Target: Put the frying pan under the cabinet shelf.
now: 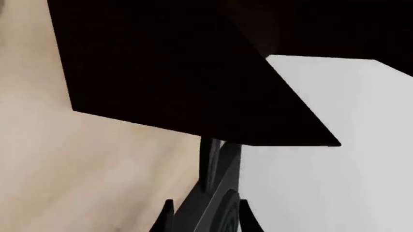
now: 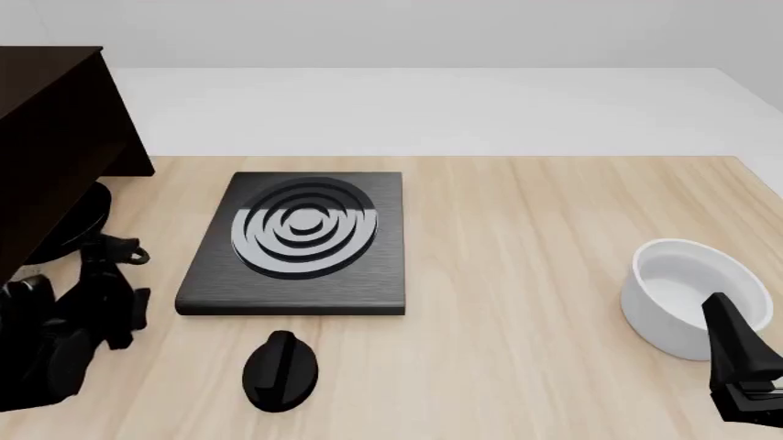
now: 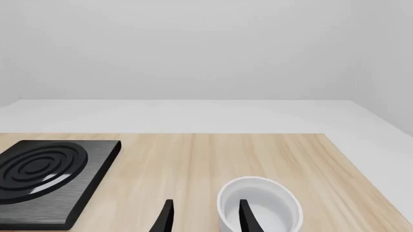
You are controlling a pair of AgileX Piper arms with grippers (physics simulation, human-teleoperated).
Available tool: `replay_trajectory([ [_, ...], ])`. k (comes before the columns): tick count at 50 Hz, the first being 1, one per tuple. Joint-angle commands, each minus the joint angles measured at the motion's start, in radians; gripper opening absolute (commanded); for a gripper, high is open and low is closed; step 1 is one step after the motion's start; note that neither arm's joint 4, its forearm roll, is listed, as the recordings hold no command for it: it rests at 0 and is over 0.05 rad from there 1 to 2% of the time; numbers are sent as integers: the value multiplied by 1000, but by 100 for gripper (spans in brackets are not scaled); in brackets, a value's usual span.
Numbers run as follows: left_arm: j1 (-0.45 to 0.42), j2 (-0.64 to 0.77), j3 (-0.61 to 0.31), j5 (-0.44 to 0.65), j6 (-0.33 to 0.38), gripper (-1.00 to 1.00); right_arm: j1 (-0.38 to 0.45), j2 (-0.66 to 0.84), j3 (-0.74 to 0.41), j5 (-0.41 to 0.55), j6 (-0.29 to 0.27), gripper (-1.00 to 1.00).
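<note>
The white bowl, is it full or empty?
Empty. The white bowl shows only its plain pale inside, seen from the front and right wrist views.

A black stove plate (image 2: pixel 300 246) with grey rings is set on the wooden table (image 2: pixel 526 238). A black knob (image 2: pixel 281 369) is placed just before it; a white bowl (image 2: pixel 680 293) is stood well to the right.

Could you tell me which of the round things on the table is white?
The bowl near the right pincer; the knob is black and the stove plate's rings are grey.
</note>
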Motion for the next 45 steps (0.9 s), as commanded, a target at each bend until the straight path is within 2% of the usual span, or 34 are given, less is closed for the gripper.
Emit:
replay_trajectory([
  [1,-62,-141,117,-11,32,100,0,0,0,0,0,100],
  [4,-87,-143,150,-39,31,100,0,0,0,0,0,100],
  [8,-117,-275,169,37,84,100,0,0,0,0,0,100],
  [14,-148,-355,233,33,115,100,0,0,0,0,0,100],
  [18,-191,-336,294,-74,105,100,0,0,0,0,0,100],
  [20,-198,-412,300,-49,145,100,0,0,0,0,0,100],
  [22,-213,-385,330,-126,163,100,0,0,0,0,0,100],
  [23,-197,-440,330,-70,213,100,0,0,0,0,0,100],
  [25,-245,-431,331,-95,213,100,0,0,0,0,0,100],
  [26,-227,-449,331,-63,226,100,0,0,0,0,0,100],
  [28,-263,-507,331,-38,249,100,0,0,0,0,0,100],
  [29,-246,-587,331,31,269,100,0,0,0,0,0,100],
  [30,-277,-671,331,89,299,100,0,0,0,0,0,100],
  [32,-268,-788,331,190,331,100,0,0,0,0,0,100],
  [33,-292,-838,331,211,347,100,0,0,0,0,0,100],
  [34,-277,-898,330,269,370,100,0,0,0,0,0,100],
  [36,-313,-960,331,296,406,100,0,0,0,0,0,100],
  [38,-322,-940,331,278,377,100,0,0,0,0,0,100],
  [39,-336,-936,331,274,395,100,0,0,0,0,0,100],
  [41,-329,-891,331,243,385,100,0,0,0,0,0,100],
  [42,-321,-892,331,252,407,100,0,0,0,0,0,100],
  [43,-321,-866,331,232,396,100,0,0,0,0,0,100],
  [45,-333,-950,331,307,462,100,0,0,0,0,0,100],
])
